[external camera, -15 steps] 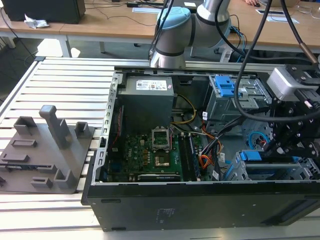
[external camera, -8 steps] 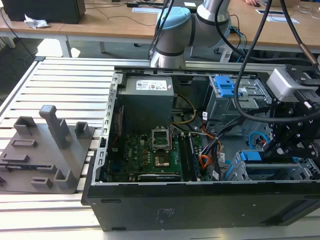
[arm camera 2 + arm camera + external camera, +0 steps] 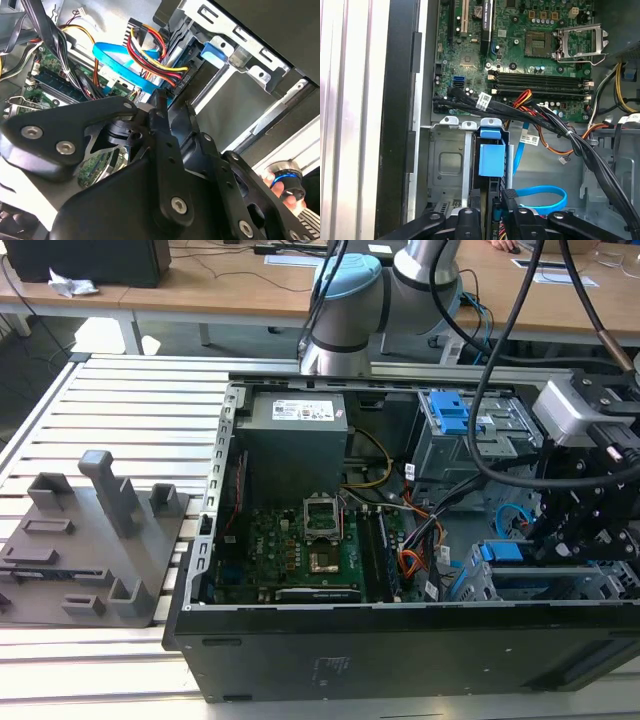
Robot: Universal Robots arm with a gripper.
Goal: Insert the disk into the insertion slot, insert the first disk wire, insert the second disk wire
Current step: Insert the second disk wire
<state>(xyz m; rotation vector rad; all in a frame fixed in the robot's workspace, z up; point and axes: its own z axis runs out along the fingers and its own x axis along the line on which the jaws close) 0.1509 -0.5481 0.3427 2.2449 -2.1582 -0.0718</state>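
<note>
Disk [image 3: 492, 159] seated edge-up in the insertion slot [image 3: 447, 165], with its blue plastic frame standing proud at the cage mouth next to the motherboard [image 3: 520, 30]; in the exterior view, found in the corner of the computer case [image 3: 400, 650] on that view's right. Judged from the views: at least steps 1 and 2 of 3 done. Gripper [image 3: 492, 219] poised directly over the rear edge of the disk, close to the connector end. Jaws part open: tips close together around something dark, yet pinching or not cannot be told. Second disk wire [image 3: 542, 191] lying in a loop on the case floor just beside the disk, 1 end running under the gripper; plugged or free, not visible. In the second wrist view, same wire [image 3: 115, 55] passing beneath a red, yellow and black wire bundle [image 3: 150, 50] that reaches the disk's rear. Handling, as a judgement: treat the disk as rigid, fairly heavy and shock-sensitive; hold by the frame, never by the labelled face. Treat the wire as light, springy and prone to twist; grip at the small dark plug, not along the ribbon. Case contents: motherboard, black cable bundle [image 3: 555, 125], drive cage holding 1 disk.
</note>
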